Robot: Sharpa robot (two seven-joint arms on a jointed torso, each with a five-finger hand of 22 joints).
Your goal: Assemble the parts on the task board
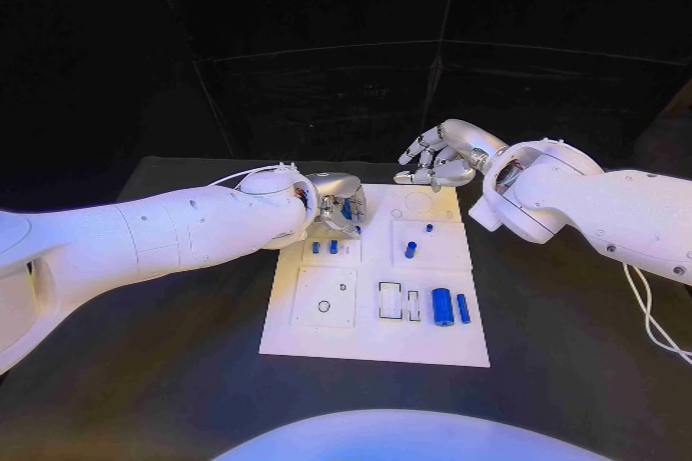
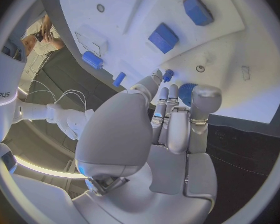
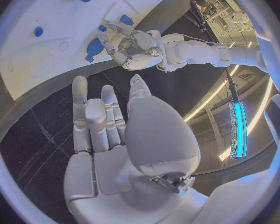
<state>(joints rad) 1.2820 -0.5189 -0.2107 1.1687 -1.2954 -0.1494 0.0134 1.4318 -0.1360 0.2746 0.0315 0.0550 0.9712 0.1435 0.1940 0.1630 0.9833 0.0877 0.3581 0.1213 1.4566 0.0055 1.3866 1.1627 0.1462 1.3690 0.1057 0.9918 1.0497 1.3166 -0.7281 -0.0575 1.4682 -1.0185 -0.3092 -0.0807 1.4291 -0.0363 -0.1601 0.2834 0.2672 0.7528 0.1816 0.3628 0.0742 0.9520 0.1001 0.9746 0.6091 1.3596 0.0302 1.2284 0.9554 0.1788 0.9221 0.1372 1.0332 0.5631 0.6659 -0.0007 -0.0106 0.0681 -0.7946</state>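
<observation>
Parts are seen as small blue pieces scattered on the task board, which lies mid-surface; two cylinders rest near its right side, smaller pegs stand further back. They are judged light, rigid and smooth plastic, likely to roll or slip, so a pinch across the middle of each is advised. A blue round piece is seen at the left hand, over the board's far left corner; whether it is pinched by the fingers cannot be told. The right hand is held beyond the board's far edge, fingers apart, nothing gripped.
</observation>
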